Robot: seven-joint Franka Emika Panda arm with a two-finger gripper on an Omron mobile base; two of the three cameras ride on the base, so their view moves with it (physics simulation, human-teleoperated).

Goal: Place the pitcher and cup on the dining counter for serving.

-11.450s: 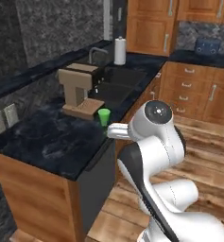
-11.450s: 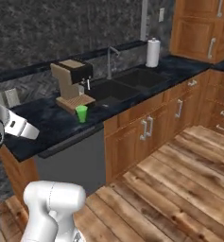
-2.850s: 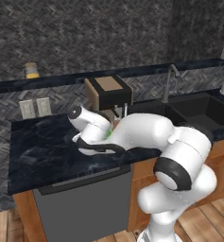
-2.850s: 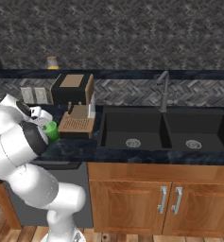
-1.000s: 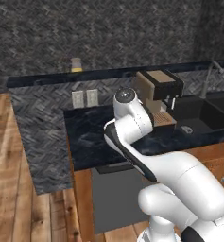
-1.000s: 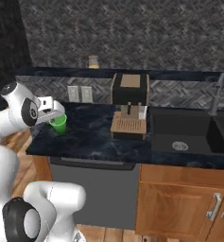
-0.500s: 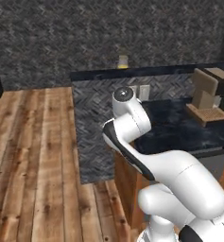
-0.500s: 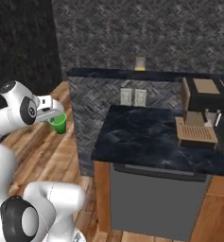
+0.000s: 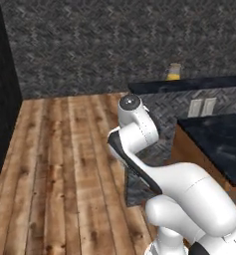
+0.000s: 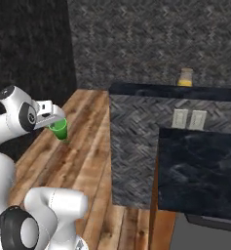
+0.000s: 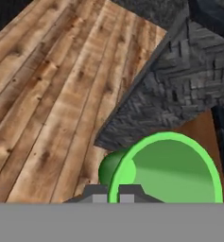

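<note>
My gripper (image 10: 55, 120) is shut on the rim of the small green cup (image 10: 59, 129), holding it upright in the air above the wooden floor, left of the counter's end. In the hand view the cup (image 11: 166, 171) opens toward the camera, and my gripper (image 11: 114, 194) pinches its near wall. The pitcher (image 10: 185, 77) of orange liquid with its cork lid stands on the dark stone top of the dining counter's raised grey ledge (image 10: 151, 91). From the left base view the pitcher (image 9: 174, 72) stands on that same ledge (image 9: 189, 84), a little to the right of my arm's top end, beyond it.
A lower dark marbled worktop (image 10: 200, 171) lies in front of the ledge, with two wall outlets (image 10: 187, 119) above it. A wooden floor (image 9: 55, 164) stretches to the left. Dark herringbone walls (image 9: 89, 45) close the back.
The whole picture has shifted as the base turns left: the coffee machine has left the views and more floor shows. The cup stays in my shut gripper.
</note>
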